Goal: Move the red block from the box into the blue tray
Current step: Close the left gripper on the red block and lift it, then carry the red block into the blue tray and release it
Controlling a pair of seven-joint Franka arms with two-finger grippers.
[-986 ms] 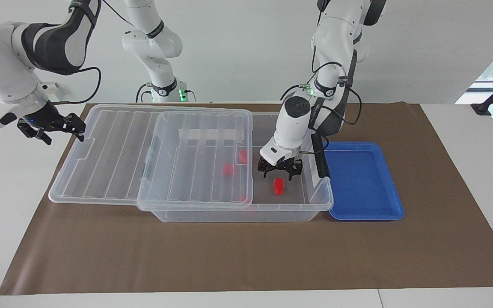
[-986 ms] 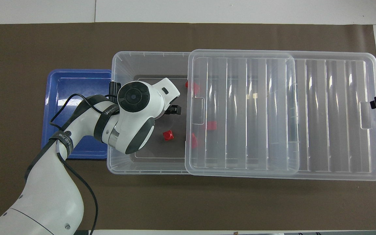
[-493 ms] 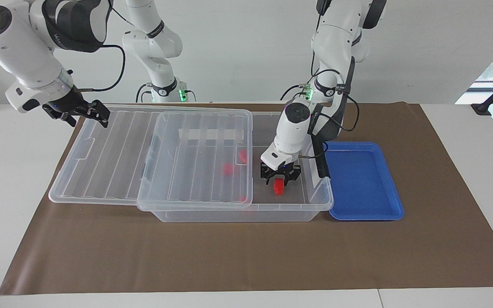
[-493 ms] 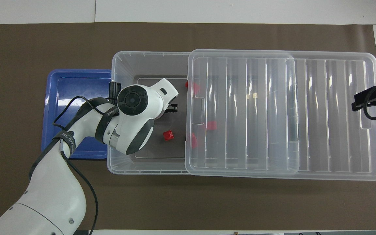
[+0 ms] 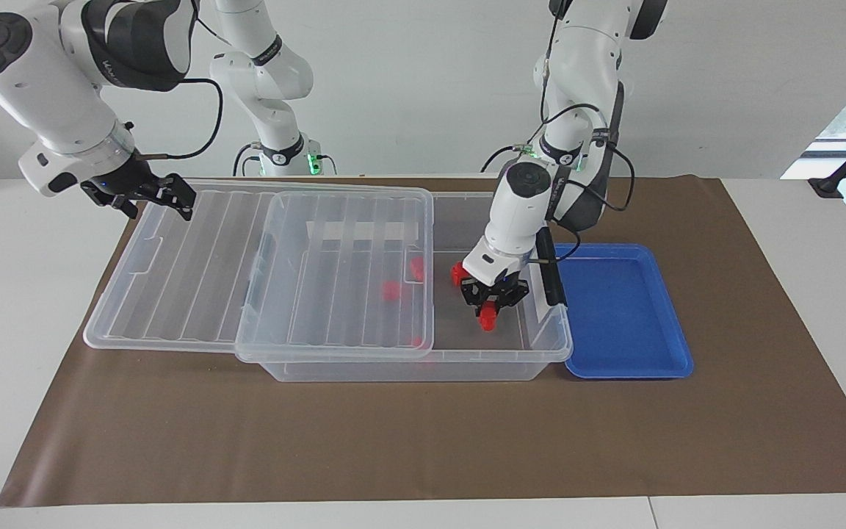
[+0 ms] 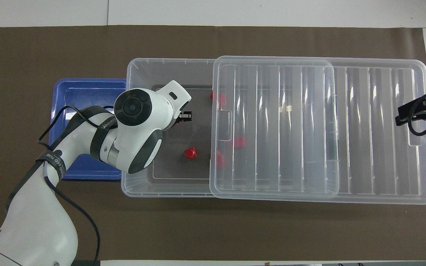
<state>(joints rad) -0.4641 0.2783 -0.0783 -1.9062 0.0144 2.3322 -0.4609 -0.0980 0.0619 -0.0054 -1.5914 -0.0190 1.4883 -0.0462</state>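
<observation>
Red block, a small bright plastic one, sits clamped in the left gripper's fingers inside the clear plastic box, so it might clip the wall heading for the shallow blue tray.

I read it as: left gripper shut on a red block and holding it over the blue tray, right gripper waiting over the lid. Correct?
Not quite. The left gripper does hold the red block, but over the uncovered end of the box, not over the blue tray. The facing view shows the block inside the box's end wall. The right gripper does wait over the lid.
</observation>
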